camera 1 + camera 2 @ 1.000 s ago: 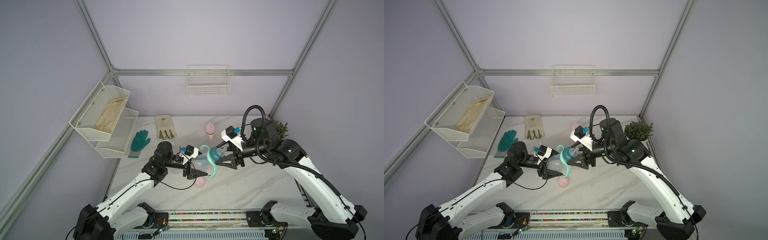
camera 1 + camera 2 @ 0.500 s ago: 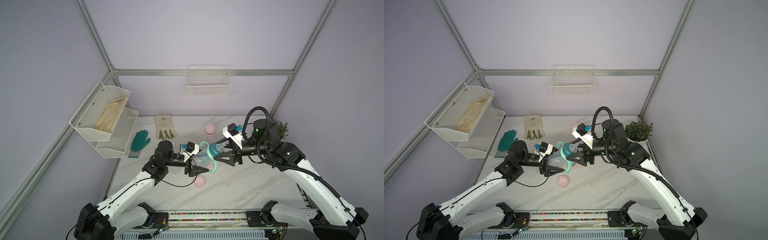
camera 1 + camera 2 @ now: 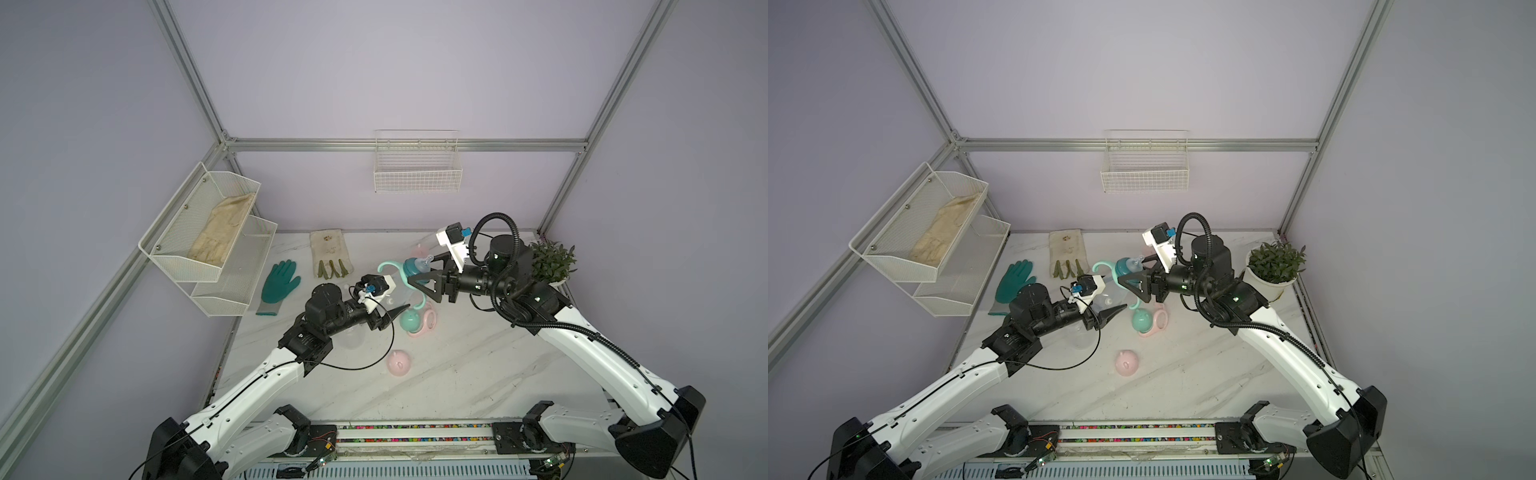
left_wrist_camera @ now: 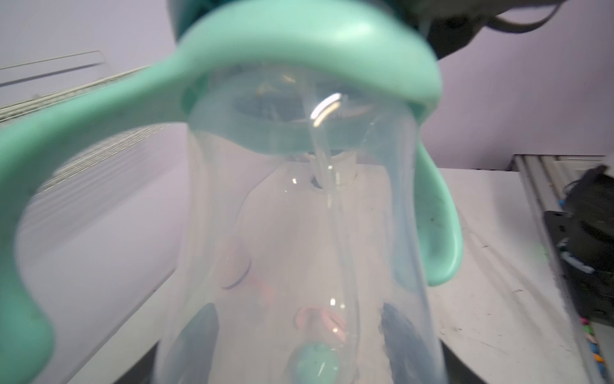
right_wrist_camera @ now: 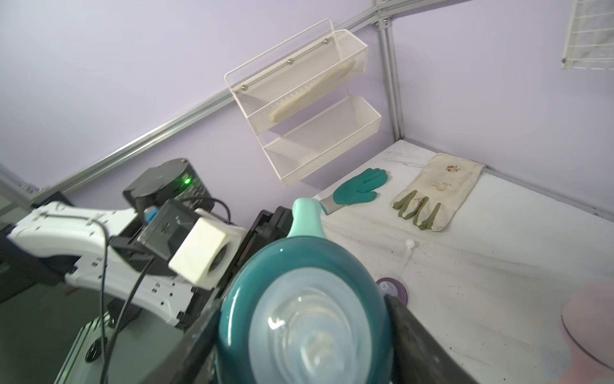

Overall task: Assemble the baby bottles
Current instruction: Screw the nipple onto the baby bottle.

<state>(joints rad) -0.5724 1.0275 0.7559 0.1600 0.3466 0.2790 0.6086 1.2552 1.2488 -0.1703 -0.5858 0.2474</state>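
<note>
Left hand [image 3: 400, 309] clamped on mint-handled bottle [image 4: 299, 232], mid-air over bench [image 3: 478, 374] centre. Right hand [image 3: 420, 271] closed round teal collar [image 5: 232, 316] (nipple [image 5: 312, 332] fitted). Likely screwing-on step: keep axes aligned, twist gently, avoid cross-threading.

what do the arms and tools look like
The left arm and right arm have white links and black joints. The left tool and right tool are black, with pointed triangular fingers. Each wrist carries a white camera block. A thin black cable hangs off the left; a ribbed black hose loops over the right.
</note>
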